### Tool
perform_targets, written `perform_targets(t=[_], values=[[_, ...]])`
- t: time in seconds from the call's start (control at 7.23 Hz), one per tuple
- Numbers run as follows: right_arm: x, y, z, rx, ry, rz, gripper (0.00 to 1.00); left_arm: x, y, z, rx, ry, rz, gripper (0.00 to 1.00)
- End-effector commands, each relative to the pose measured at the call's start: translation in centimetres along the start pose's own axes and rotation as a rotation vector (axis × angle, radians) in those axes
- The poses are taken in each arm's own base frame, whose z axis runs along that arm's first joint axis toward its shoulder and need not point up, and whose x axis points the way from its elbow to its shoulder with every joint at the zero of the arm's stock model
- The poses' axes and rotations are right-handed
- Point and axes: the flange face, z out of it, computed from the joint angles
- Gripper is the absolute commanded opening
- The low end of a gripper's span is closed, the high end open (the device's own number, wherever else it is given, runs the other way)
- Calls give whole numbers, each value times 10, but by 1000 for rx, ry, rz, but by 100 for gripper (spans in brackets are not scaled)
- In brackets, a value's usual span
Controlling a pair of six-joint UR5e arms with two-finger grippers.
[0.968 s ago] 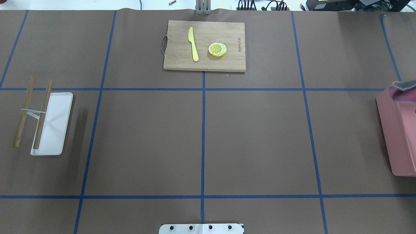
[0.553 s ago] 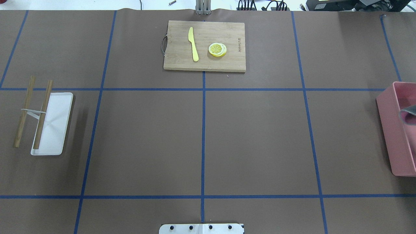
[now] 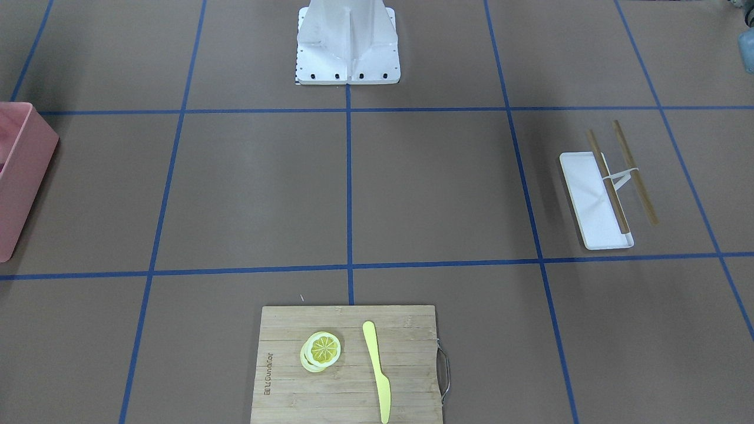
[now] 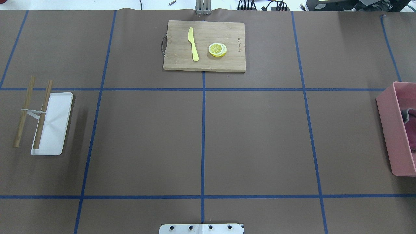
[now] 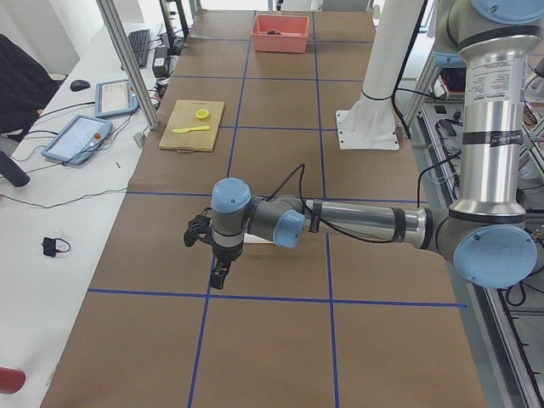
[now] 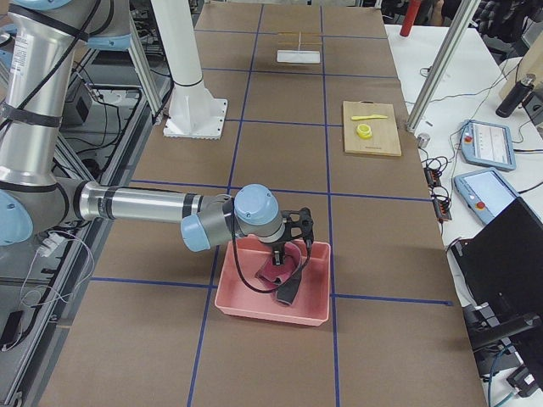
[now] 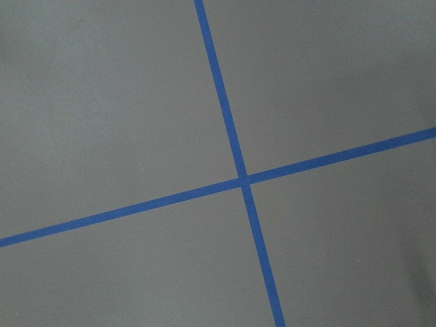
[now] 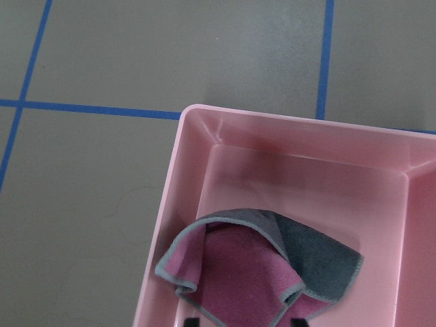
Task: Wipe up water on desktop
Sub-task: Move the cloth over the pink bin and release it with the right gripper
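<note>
Looking down the right wrist camera, I see the right gripper [image 8: 245, 320] with fingertips spread apart just above the cloth [image 8: 252, 272], which lies in the pink bin [image 8: 184, 191] below it. The desktop [image 4: 256, 139] lies bare under the left gripper [image 5: 219, 276]; its jaws stand wide open.

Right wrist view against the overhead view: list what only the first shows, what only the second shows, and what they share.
Only the right wrist view: the cloth nearly whole, a grey flap folded over its pink side, inside the pink bin. Only the overhead view: the cutting board with the yellow knife and lemon slices on it, and the white tray with two wooden sticks. Both: the pink bin, part of the cloth, and the desktop with its blue tape lines.
</note>
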Motion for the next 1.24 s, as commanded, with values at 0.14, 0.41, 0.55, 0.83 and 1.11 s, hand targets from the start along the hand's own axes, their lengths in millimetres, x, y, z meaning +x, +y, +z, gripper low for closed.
perform_targets(t=[0.14,0.41,0.55,0.83,1.11], values=[[-3,-43,7,-157,167,-45,100,-5,6,4,-12,-4,-5,99],[-23,-114,-16,-270,244,-65,100,-13,9,4,-25,-11,-37,99],[-14,-117,-19,-289,230,-66,100,-30,13,5,-57,-15,-89,99],[5,-109,-15,-299,217,-21,100,-69,33,-3,-95,-21,-206,99],[2,-113,-15,-291,220,10,100,-81,45,-15,-89,106,-292,99]])
